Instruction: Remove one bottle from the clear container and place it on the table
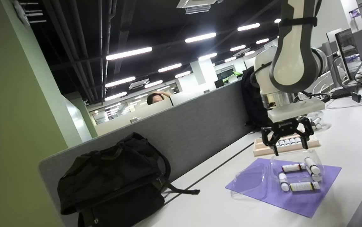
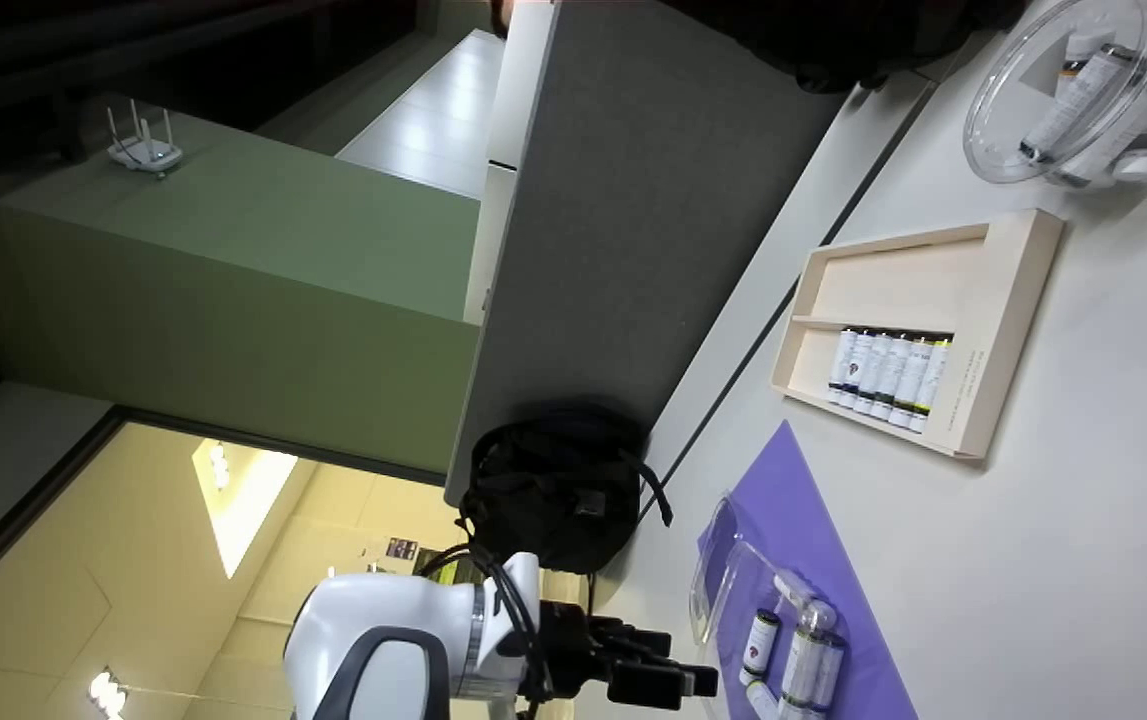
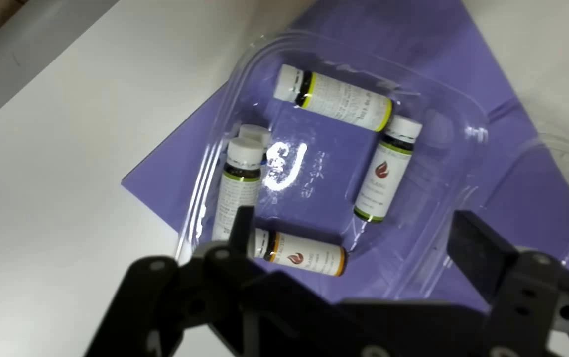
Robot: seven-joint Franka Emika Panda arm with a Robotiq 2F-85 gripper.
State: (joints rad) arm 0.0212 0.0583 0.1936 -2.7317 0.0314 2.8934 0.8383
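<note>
I hold the spread, empty gripper (image 1: 290,149) above the clear container (image 3: 331,153); the flame-marked, green-banded bottle (image 3: 383,171) inside lies below, roughly crosswise to my closing line.

In an exterior view I see my gripper (image 1: 291,151) hanging above the clear container (image 1: 294,158), its jaws spread apart, with five white-capped bottles (image 1: 302,186) inside. The container rests on a purple mat (image 1: 323,189) on the white table (image 1: 354,126), a clear lid (image 1: 250,179) beside it. Behind them I make out a wooden tray (image 1: 263,152), and a black backpack (image 1: 114,176) sits by the grey partition (image 1: 196,132).
</note>
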